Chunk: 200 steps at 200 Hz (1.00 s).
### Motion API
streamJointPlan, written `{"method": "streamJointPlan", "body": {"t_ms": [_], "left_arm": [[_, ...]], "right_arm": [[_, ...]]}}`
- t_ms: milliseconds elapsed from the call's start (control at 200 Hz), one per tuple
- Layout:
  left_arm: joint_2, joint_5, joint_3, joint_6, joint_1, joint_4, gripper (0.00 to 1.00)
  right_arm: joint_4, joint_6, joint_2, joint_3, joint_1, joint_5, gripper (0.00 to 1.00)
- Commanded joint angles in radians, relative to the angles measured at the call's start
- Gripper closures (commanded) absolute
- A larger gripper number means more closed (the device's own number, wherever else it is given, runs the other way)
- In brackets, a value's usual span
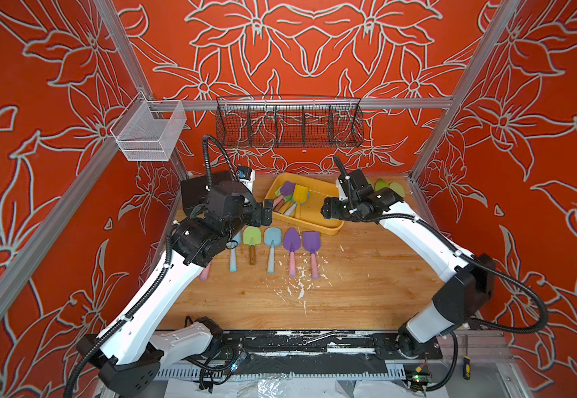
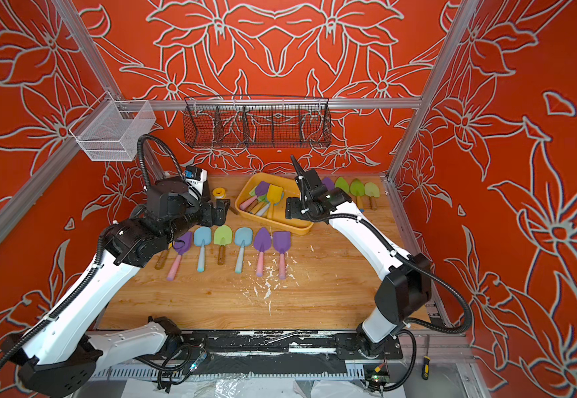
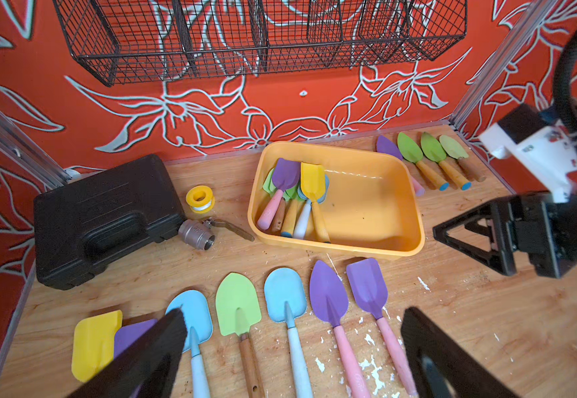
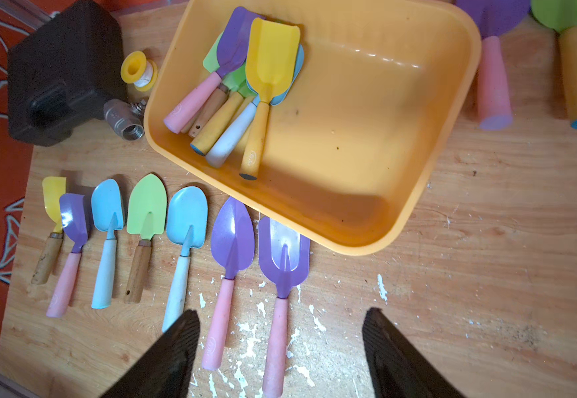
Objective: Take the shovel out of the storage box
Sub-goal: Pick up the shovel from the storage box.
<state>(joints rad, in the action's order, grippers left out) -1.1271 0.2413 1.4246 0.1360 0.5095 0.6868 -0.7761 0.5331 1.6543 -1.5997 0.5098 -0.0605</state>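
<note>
All four views share the storage box: both top views look down on it from high and far; the wrist views face it closer, the right nearest.

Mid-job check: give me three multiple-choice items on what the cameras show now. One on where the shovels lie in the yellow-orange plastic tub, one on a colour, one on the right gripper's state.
1. Where in the yellow-orange plastic storage box do the shovels lie?
A) bunched at the end nearest the black hard-shell case
B) spread evenly over the floor
C) bunched at the end farthest from the case

2. What colour is the blade of the topmost scoop shovel in that pile?
A) red
B) yellow
C) white

3. How is the right gripper?
A) shut on a shovel
B) shut, empty
C) open, empty

Key:
1 A, the rest of the box floor is bare.
2 B, a yellow blade on a yellow handle.
3 C, its fingers stand apart above the table, gripping nothing.
</note>
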Motion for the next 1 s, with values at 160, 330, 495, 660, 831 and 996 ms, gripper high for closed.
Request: {"method": "streamJointPlan", "body": {"t_ms": [160, 330, 495, 660, 831, 996], "left_arm": [[0.032, -0.076, -0.044, -0.057, -0.007, -0.004, 0.03], [0.061, -0.158, -0.071, -0.082, -0.006, 0.003, 0.03], [0.095, -0.222, -0.107, -0.092, -0.006, 0.011, 0.03], [0.125, -0.284, -0.125, -0.091, -0.006, 0.006, 0.03], [0.132, -0.300, -0.128, -0.101, -0.007, 0.003, 0.03], [0.132, -0.293, -0.117, -0.104, -0.006, 0.022, 0.03]], "right_arm": [[-0.077, 0.012, 0.271, -0.280, -0.028, -0.121, 0.34], [-0.124, 0.025, 0.490, -0.501, -0.031, -0.164, 0.41], [-0.139, 0.041, 0.672, -0.684, -0.032, -0.188, 0.44], [-0.146, 0.068, 0.816, -0.816, -0.033, -0.196, 0.48], [-0.122, 0.095, 0.905, -0.861, -0.033, -0.204, 0.50], [-0.091, 0.113, 0.951, -0.862, -0.035, -0.205, 0.54]]}}
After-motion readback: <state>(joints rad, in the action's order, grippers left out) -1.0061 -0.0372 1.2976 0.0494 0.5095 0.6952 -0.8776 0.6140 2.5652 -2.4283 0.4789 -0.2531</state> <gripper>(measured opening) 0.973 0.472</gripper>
